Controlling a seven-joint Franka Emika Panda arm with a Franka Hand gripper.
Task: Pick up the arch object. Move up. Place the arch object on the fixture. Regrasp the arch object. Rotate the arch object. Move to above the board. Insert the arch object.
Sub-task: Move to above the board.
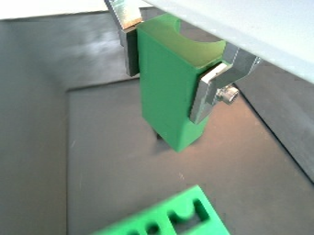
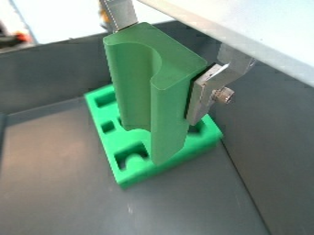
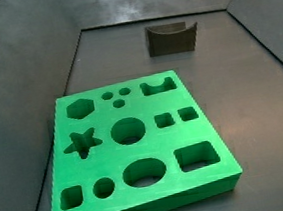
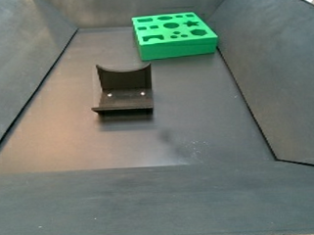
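Observation:
In both wrist views my gripper (image 1: 172,69) (image 2: 160,60) is shut on the arch object (image 1: 166,92) (image 2: 141,92), a green block with a curved notch. One silver finger presses each side and the block hangs lengthwise below the jaws, off the floor. The board (image 2: 128,165) lies under and behind the arch in a wrist view, and one corner of the board (image 1: 172,220) shows in a wrist view. Both side views show the board (image 3: 120,207) (image 4: 176,47) and the dark fixture (image 3: 170,37) (image 4: 124,91), but neither gripper nor arch.
Dark sloping walls (image 4: 27,86) (image 3: 17,66) enclose the grey floor on all sides. The fixture stands apart from the board on bare floor (image 4: 187,138).

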